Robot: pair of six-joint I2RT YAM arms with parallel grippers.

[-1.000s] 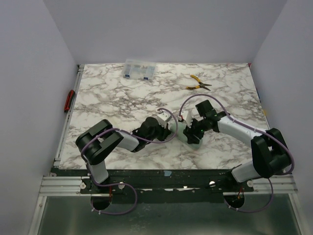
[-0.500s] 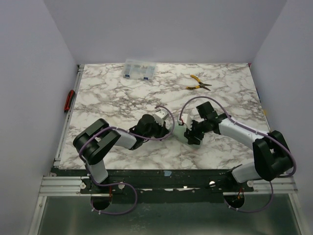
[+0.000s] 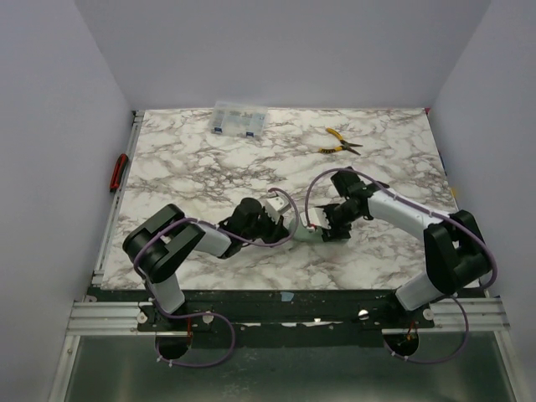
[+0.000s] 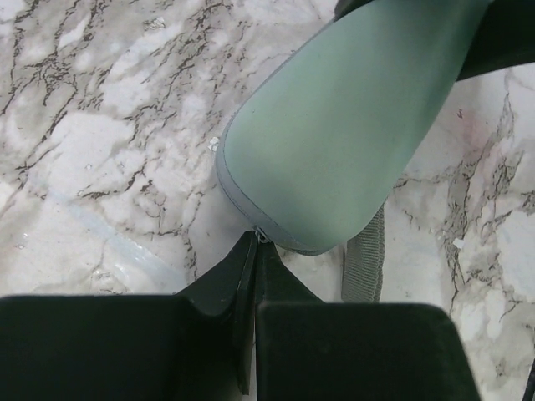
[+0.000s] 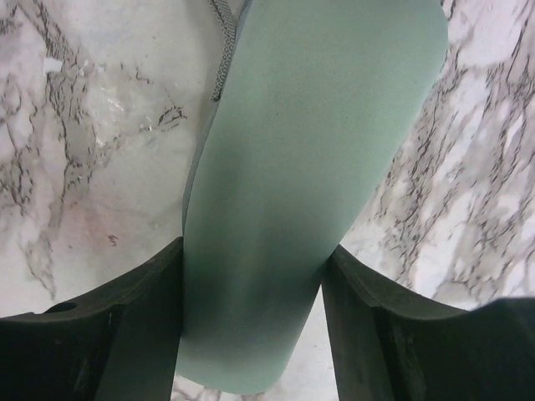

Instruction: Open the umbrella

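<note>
High rear overview; two wrist close-ups of umbrella [image 4: 326, 125]

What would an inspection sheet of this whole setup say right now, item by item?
Surface: marble-patterned table.
Job's things: umbrella, folded shut, held between the two grippers; its strap trails on the table.
Clutter: clear box and pliers near the far edge, apart from the arms.
Grippers: left gripper pinched on the umbrella's end seam; right gripper clamped around its body.
Cables: purple cable looping along each arm.
Surroundings: plain pale walls; red object at the table's left edge.
</note>
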